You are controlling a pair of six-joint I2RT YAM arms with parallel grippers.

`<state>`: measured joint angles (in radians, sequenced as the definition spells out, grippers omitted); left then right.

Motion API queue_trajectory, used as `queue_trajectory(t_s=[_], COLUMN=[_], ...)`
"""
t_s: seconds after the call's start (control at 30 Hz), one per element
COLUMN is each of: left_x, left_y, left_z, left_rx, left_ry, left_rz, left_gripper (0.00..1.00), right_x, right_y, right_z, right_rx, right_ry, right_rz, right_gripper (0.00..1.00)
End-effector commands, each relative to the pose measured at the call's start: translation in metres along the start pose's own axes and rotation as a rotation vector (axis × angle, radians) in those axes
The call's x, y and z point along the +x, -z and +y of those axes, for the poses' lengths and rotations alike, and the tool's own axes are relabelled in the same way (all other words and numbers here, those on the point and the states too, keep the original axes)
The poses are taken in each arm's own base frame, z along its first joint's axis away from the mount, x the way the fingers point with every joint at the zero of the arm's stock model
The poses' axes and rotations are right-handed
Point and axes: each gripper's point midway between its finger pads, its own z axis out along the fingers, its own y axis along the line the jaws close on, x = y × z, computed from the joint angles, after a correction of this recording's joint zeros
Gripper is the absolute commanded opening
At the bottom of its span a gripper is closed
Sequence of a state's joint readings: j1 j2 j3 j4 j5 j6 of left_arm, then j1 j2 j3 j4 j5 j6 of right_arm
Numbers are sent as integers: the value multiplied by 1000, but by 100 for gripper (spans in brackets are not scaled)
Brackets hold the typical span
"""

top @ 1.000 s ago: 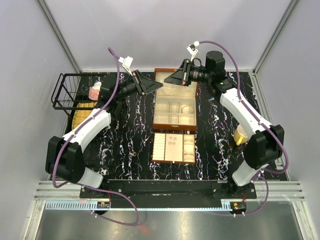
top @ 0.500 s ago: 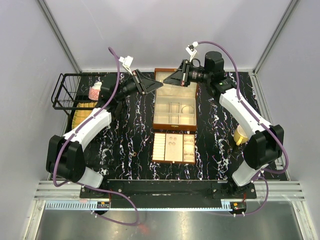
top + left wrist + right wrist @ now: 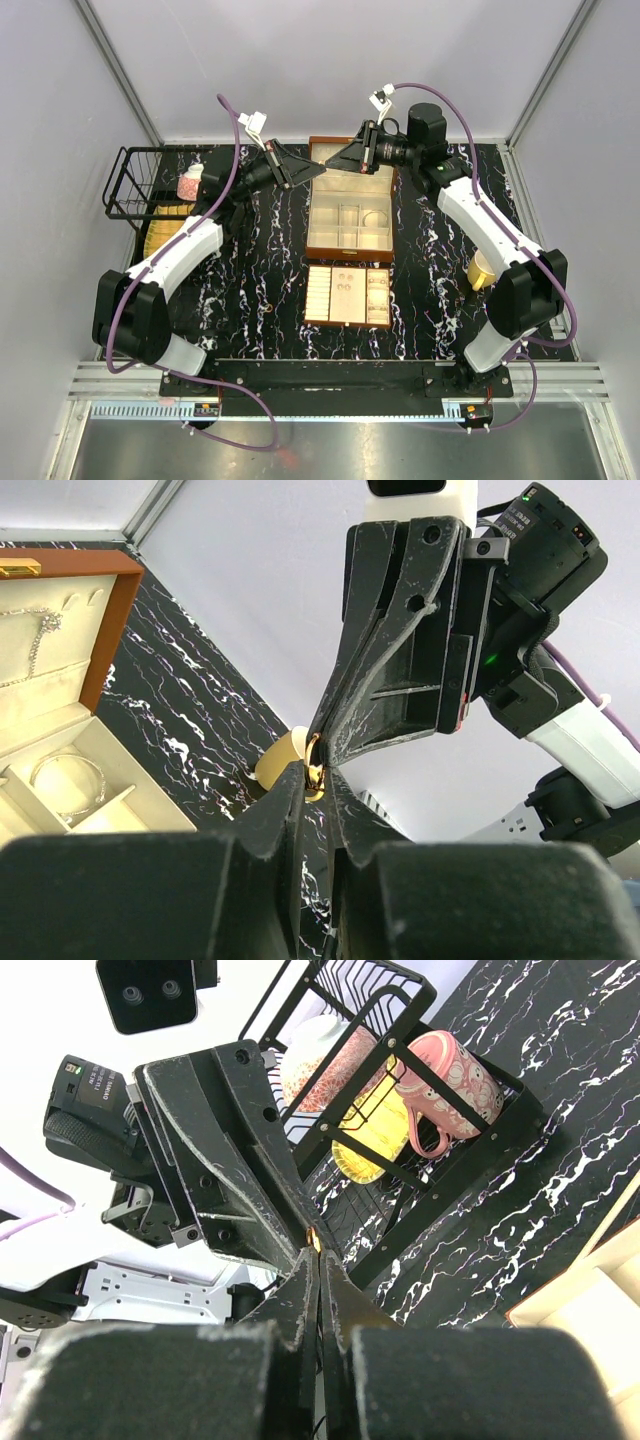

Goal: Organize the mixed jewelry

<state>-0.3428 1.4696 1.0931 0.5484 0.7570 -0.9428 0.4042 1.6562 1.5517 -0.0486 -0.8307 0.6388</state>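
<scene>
My left gripper and right gripper meet tip to tip above the back left corner of the open brown box. A small gold ring is pinched between my left fingertips. Its upper edge sits at the closed tips of my right gripper. The ring also shows as a small orange glint in the right wrist view. A pale bangle lies in a box compartment, and a fine chain hangs in the lid. The removed tray holds small pieces.
A black wire rack at the back left holds a pink mug and yellow dishes. A yellow cup stands at the right. A tiny ring lies on the marble left of the tray.
My right gripper has edged slightly left toward the left gripper's tips. The left arm and the box have not moved.
</scene>
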Motion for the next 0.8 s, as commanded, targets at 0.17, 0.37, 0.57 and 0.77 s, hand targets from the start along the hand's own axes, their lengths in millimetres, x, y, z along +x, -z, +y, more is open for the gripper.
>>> queue_trajectory(t_s=[0.17,0.37,0.57,0.77], left_x=[-15,-14,-5,6], left_y=[-2,-3,0,9], left_z=[-21,-16,0,14], left_rx=[56,30,-40,-106], left_ry=[-66,-104,-160,-259], left_rz=[-24,-2,61,145], left_gripper=[0,0,0,0], right_x=[-1,1,-2,-5], right_y=[0,3,14,29], right_z=[10,12,23,32], right_rx=[-29,-33,-16,9], right_ry=[59,85,145,207], right_rz=[-8,-5,-11,-27], right_gripper=[0,9,35,45])
